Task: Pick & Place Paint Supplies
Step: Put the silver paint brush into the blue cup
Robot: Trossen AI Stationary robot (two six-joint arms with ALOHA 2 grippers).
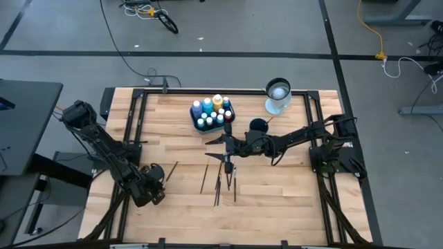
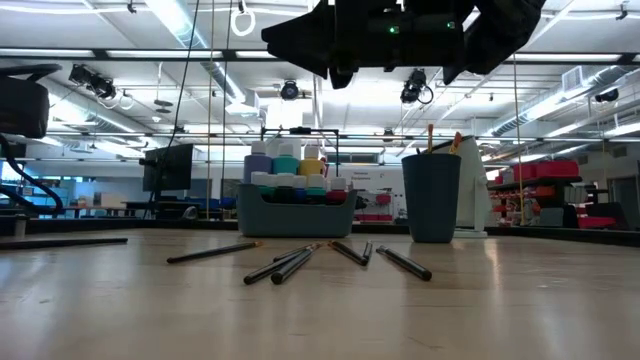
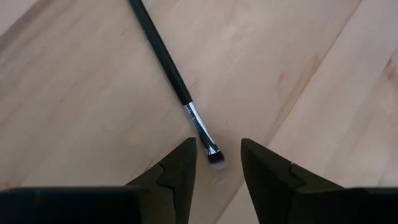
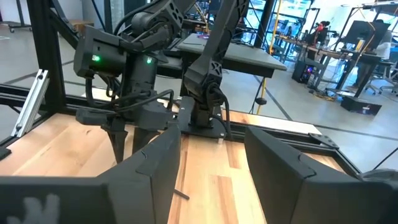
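Wooden table holds a teal tray full of paint bottles. Next to it a dark cup holds brushes. More brushes lie loose mid-table. Left gripper, fingers apart, sits over one brush tip. Right gripper hangs open above the loose brushes.

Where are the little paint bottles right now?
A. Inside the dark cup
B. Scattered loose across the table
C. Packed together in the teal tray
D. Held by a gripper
C: the paint bottles stand clustered inside the teal tray, with only brushes loose on the table.
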